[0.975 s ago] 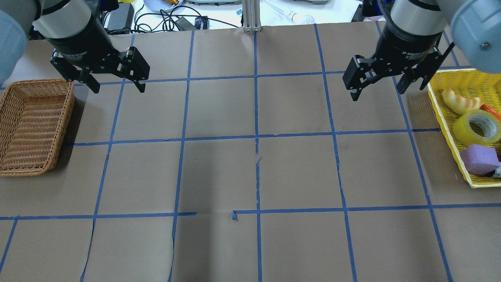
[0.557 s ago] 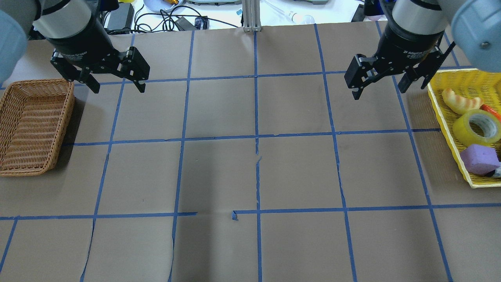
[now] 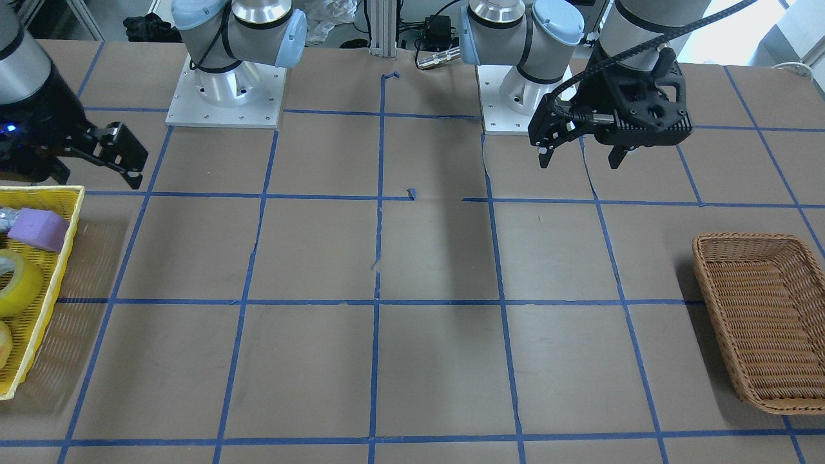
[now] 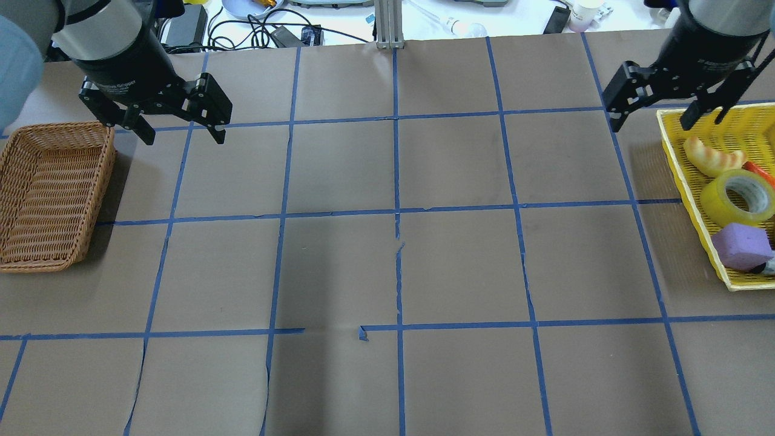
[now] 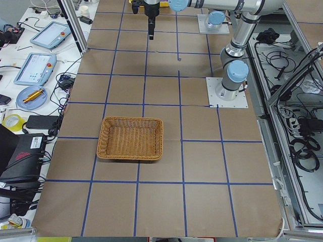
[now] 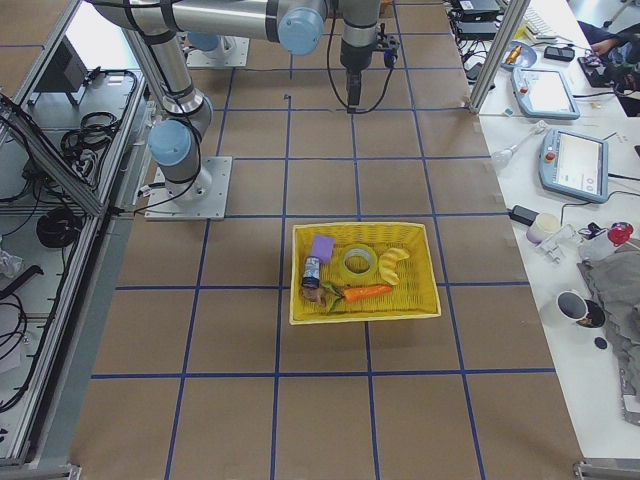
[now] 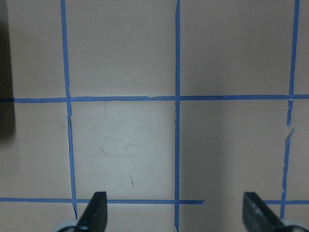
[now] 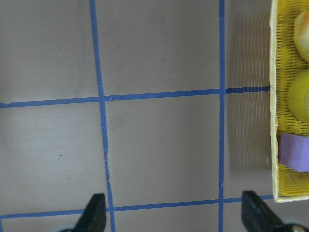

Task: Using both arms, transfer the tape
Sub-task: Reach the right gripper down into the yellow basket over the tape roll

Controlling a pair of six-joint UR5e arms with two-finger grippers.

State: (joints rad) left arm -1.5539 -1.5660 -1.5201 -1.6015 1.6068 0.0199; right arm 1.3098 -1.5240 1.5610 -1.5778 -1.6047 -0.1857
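The tape (image 4: pixel 737 197) is being kept in the yellow mesh basket (image 4: pixel 683 181) at the right end of the counter (image 4: pixel 460 266). It is lying tilted between a pale bread-shaped item (image 4: pixel 713 158) and the purple sponge block (image 4: pixel 742 245), just beside both. Whether they are being touched cannot be told.

The roll is not being held by either arm. The jaws of the right arm (image 4: pixel 708 45) are being carried wide open and empty over the basket's far inner corner, apart from the roll. The jaws of the left arm (image 4: pixel 115 48) are likewise being held wide open and empty, near the wicker basket (image 4: pixel 54 194).

The roll is being judged light and stiff, a rigid white core wound with glossy translucent yellow film that is probably slick on its outer face. A pinch through the ring, one finger inside the core and one against the outer wall, is being judged the surest hold. A grip across the full outside would be using most of the opening and risking a slip. One side of the ring is best being left free for the receiving arm.

The matte brown paper is being crossed by blue grid lines (image 4: pixel 396 212).
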